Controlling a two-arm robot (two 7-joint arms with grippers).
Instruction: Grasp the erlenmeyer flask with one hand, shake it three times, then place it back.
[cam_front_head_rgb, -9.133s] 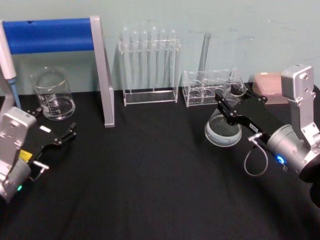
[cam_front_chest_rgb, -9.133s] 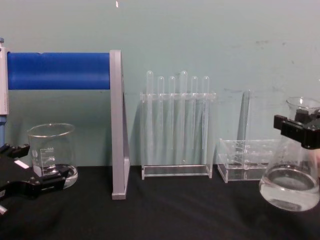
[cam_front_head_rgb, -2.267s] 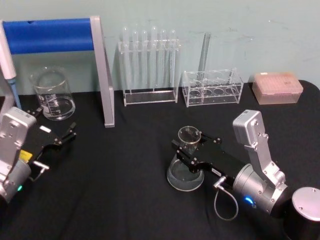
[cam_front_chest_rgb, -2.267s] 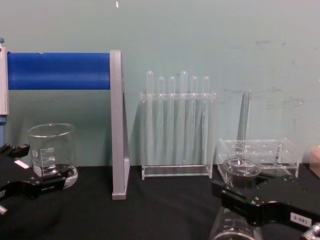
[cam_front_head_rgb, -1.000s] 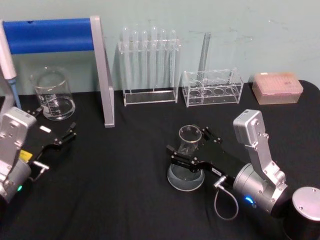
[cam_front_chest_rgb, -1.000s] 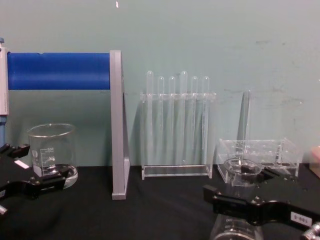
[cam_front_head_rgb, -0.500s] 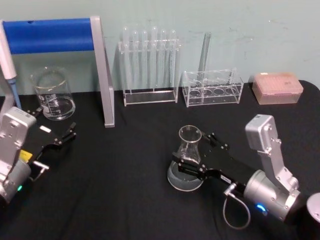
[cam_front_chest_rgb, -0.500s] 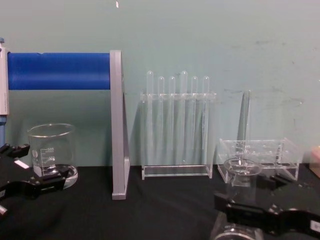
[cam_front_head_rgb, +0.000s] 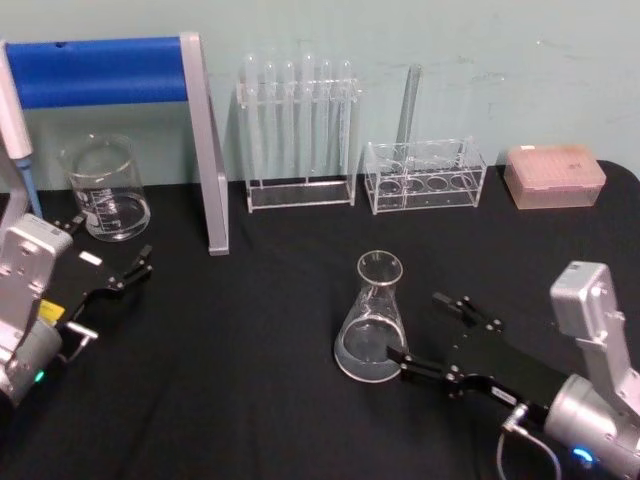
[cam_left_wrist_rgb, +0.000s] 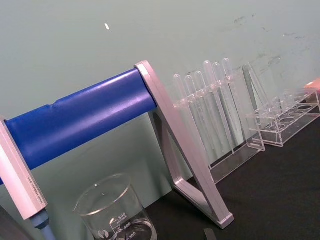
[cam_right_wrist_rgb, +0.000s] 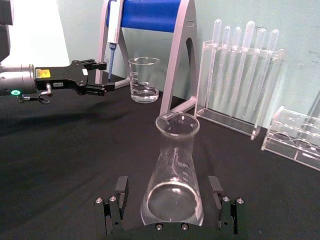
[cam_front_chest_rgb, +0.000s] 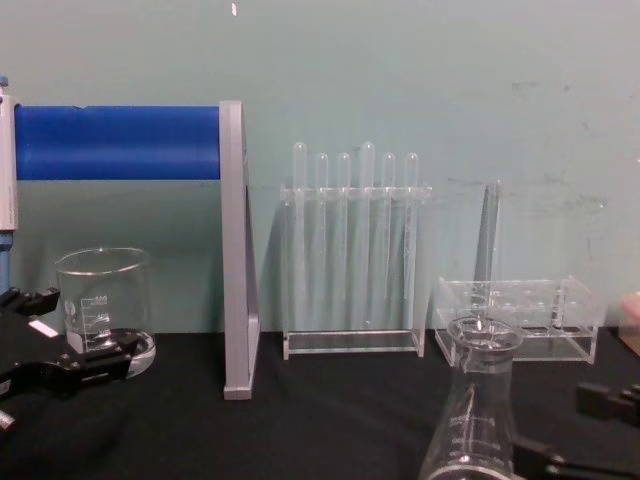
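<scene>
Erlenmeyer flask (cam_front_head_rgb: 372, 322) set upright on table; right gripper (cam_front_head_rgb: 437, 332) beside it, fingers apart (released). Next: withdrawing clear.

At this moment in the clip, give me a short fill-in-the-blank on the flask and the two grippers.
1. The flask stands ____ on the black table.
2. The right gripper has its fingers ____, both to the right of the flask.
3. The left gripper sits near the ____.

Missing words: upright; open; beaker

Black table (cam_front_head_rgb: 250, 380) carries flask (cam_front_head_rgb: 372, 322), beaker (cam_front_head_rgb: 106, 188) (racks behind).
</scene>
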